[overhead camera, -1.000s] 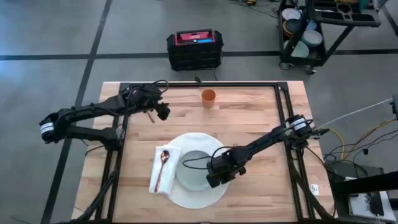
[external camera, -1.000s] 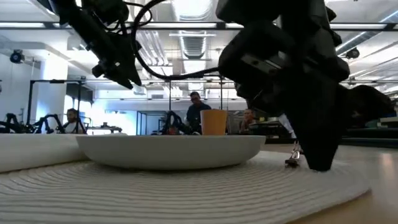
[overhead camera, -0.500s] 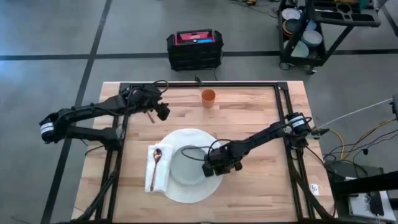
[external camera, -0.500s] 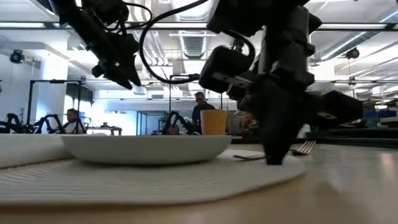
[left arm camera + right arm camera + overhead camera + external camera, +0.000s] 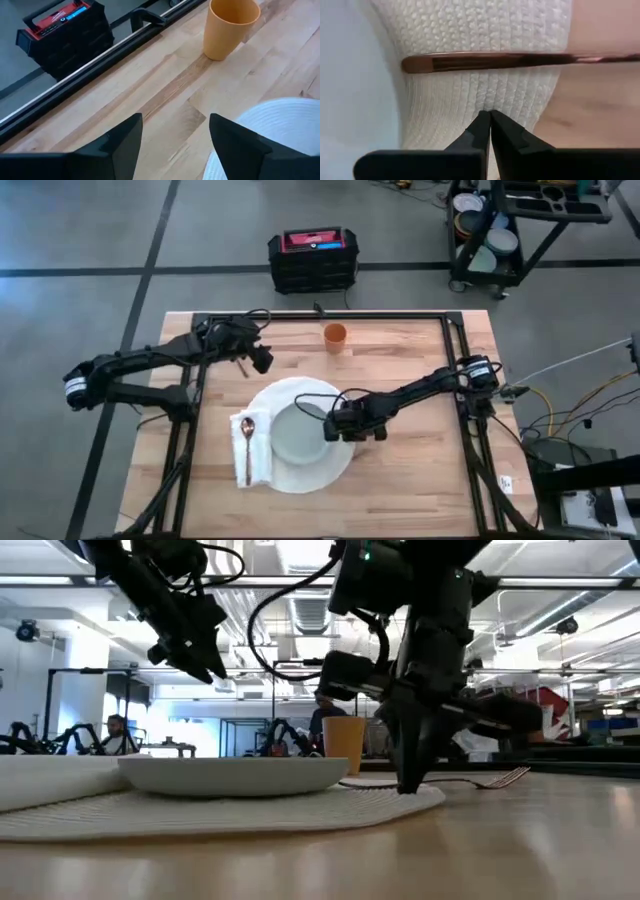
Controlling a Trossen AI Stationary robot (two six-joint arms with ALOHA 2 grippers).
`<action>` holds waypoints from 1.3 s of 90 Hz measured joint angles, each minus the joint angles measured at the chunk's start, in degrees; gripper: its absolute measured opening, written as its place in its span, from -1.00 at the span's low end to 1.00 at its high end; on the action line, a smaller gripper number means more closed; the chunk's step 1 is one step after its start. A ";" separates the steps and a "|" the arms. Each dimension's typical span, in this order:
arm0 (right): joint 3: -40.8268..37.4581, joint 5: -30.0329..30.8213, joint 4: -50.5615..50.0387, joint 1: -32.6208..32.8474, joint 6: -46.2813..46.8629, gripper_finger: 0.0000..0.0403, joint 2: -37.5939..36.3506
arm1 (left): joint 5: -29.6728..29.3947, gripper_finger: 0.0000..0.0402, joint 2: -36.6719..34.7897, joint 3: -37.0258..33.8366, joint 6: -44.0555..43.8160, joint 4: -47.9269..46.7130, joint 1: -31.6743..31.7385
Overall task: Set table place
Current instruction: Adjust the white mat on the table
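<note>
On the table [image 5: 420, 480], seen from above, the round white mat [image 5: 300, 472] lies left of centre, carrying a pale grey-green plate [image 5: 297, 432]; a folded white napkin [image 5: 253, 465] overlaps the mat's left edge with a copper spoon [image 5: 248, 445] on it. An orange cup [image 5: 335, 336] stands near the far rail, well apart from the mat. Right pincer [image 5: 338, 426] sits at the mat's right rim, just beside the plate; the left pincer [image 5: 262, 361] hovers near the far left corner. A black toolbox [image 5: 313, 258] with a red top rests on the floor beyond the table. Low view: the right pincer [image 5: 408, 783] points straight down, its tips meeting the mat's edge [image 5: 400, 802]; the plate [image 5: 232, 775] sits on the mat, the cup [image 5: 344, 745] stands behind, and a fork [image 5: 490, 779] lies on the table beside the mat; the left pincer [image 5: 205, 665] hangs high. Left wrist view: its fingers [image 5: 125, 142] stand spread and empty above the table, with the cup [image 5: 231, 25], the mat's rim [image 5: 280, 112] and the toolbox [image 5: 60, 32] ahead. Right wrist view: the fingers [image 5: 484, 131] are pressed together with the woven mat [image 5: 485, 95] at their tips, whether pinched cannot be told; a copper handle [image 5: 485, 61] lies across the mat.
</note>
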 joint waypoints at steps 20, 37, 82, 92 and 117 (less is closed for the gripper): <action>0.18 -1.41 0.07 0.27 -1.60 -1.00 -1.43 | 0.00 0.08 0.00 0.00 1.12 -0.55 0.00; 1.60 0.34 -0.58 0.03 -2.63 -1.00 -3.19 | 0.00 0.08 0.00 0.00 1.26 -0.66 -0.01; 1.73 2.50 0.68 -4.49 -7.86 -1.00 -3.12 | 0.00 0.08 0.00 0.00 1.07 -0.98 0.00; 1.71 1.49 1.05 -4.94 -10.32 -1.00 -3.10 | 0.00 0.08 0.00 0.00 0.94 -1.06 0.00; 1.73 -1.36 0.92 -4.29 -11.88 -1.00 -3.10 | 0.00 0.08 0.00 0.00 -0.28 -1.15 0.00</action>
